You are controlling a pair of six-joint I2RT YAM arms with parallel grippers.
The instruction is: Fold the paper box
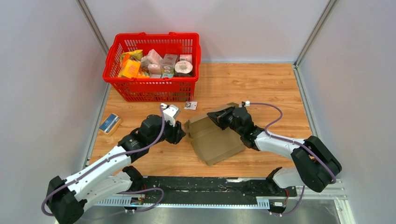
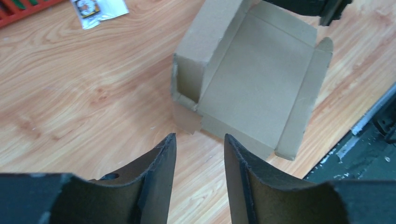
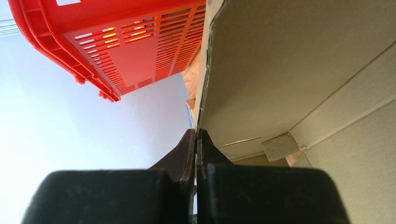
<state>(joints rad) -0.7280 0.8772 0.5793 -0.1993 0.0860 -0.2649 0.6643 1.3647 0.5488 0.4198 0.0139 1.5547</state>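
Right claw [image 3: 196, 135] is pinched shut on the 12 o'clock flap of the plain brown corrugated paper box [image 2: 252, 88], mid-counter [image 2: 70, 93], probably propping that wall upright. Left claw [image 2: 200, 145] sits at the box's 9 o'clock, jaws parted, empty, facing the near corner tab.

A red plastic basket [image 1: 152, 89] stands at the far left of the wooden table [image 1: 266, 84], close to the back wall [image 1: 233, 28]. It is filled with groceries: orange and yellow packets [image 1: 130, 68] on its left side, pink-and-white boxes [image 1: 155, 58] in the middle and a round item [image 1: 183, 68] on the right. A small white packet [image 1: 190, 105] with a dark mark lies just in front of the basket. A blue-and-tan packet [image 1: 110, 123] lies near the table's left edge, well apart from the basket. A black rail [image 1: 210, 184] runs along the near edge.
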